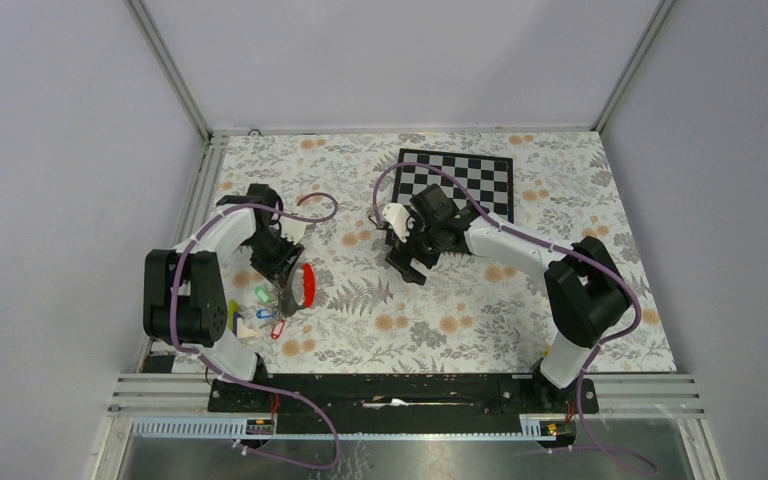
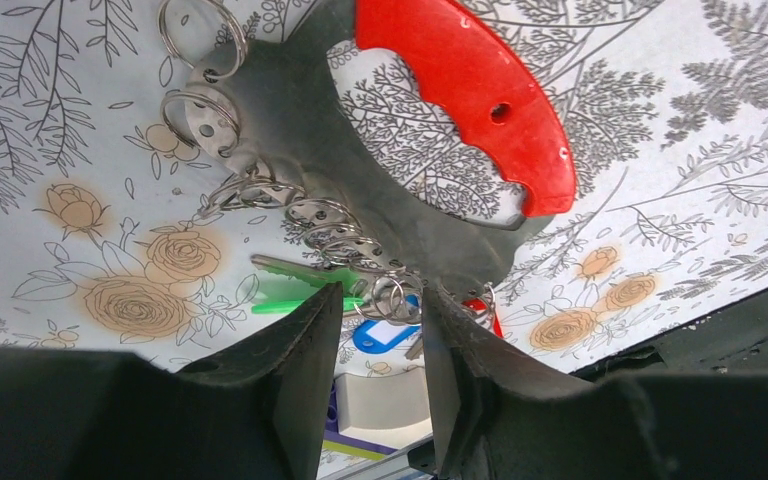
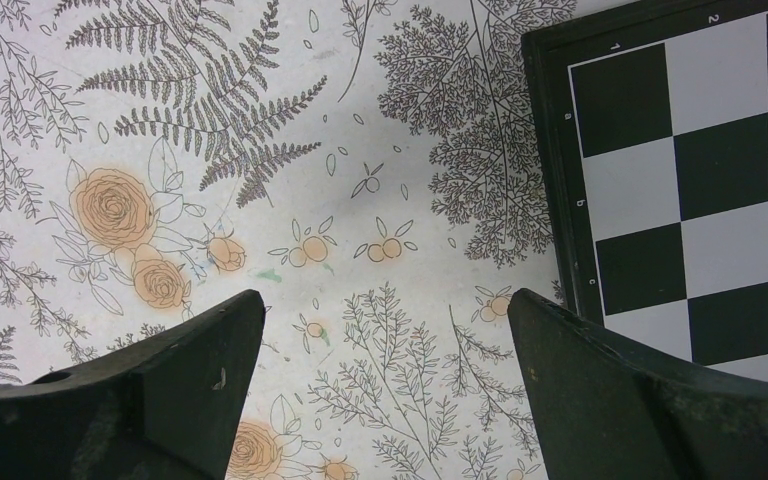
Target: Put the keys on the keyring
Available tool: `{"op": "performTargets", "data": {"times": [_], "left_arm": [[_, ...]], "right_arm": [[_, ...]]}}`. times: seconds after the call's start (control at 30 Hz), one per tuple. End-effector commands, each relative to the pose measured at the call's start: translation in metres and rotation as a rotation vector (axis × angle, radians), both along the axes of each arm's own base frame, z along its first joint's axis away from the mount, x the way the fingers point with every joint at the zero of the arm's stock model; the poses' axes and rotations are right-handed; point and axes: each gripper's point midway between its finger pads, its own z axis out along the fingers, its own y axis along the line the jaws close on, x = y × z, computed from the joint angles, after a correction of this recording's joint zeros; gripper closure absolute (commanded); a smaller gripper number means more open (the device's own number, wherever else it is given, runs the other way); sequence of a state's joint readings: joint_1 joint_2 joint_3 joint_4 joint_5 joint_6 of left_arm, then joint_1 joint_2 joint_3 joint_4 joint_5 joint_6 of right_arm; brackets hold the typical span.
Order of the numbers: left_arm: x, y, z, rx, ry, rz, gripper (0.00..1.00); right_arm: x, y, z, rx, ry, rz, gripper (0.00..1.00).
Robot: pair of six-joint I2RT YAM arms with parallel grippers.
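The keyring holder has a red handle (image 2: 470,90) and a grey metal body (image 2: 300,120) with several split rings (image 2: 330,215) along its edge. It lies at the table's left (image 1: 307,283). A green key (image 2: 290,285), a blue-tagged key (image 2: 385,335) and a red-tagged key (image 2: 485,310) lie beside its lower end. My left gripper (image 2: 382,300) is narrowly open, its tips on either side of the lowest rings (image 2: 395,295). I cannot tell whether the tips touch them. My right gripper (image 3: 380,330) is wide open and empty over bare cloth.
A yellow-and-white block (image 2: 380,405) lies just left of the keys, near the table's left front edge (image 1: 243,325). A chessboard (image 1: 460,180) lies at the back middle; its corner (image 3: 680,180) is behind my right gripper. The left wall rail (image 1: 195,200) is close.
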State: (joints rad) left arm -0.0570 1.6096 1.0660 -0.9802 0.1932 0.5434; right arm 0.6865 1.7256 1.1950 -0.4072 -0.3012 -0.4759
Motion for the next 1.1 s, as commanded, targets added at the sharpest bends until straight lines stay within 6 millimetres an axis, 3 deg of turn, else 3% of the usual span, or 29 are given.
{"op": "performTargets", "data": {"times": [0.0,0.6,1.07], "left_arm": [[0.007,0.006,-0.006,0.031,0.006,0.043,0.6],[-0.004,-0.003,-0.023,-0.024,0.069,0.045,0.58],[-0.014,-0.007,-0.016,-0.053,0.087,0.017,0.61]], "right_arm": [[-0.001,0.001,-0.001,0.004,-0.002,0.019,0.0],[-0.002,0.0,-0.007,-0.009,0.014,0.023,0.0],[-0.003,-0.001,-0.013,-0.026,0.035,0.025,0.0]]}}
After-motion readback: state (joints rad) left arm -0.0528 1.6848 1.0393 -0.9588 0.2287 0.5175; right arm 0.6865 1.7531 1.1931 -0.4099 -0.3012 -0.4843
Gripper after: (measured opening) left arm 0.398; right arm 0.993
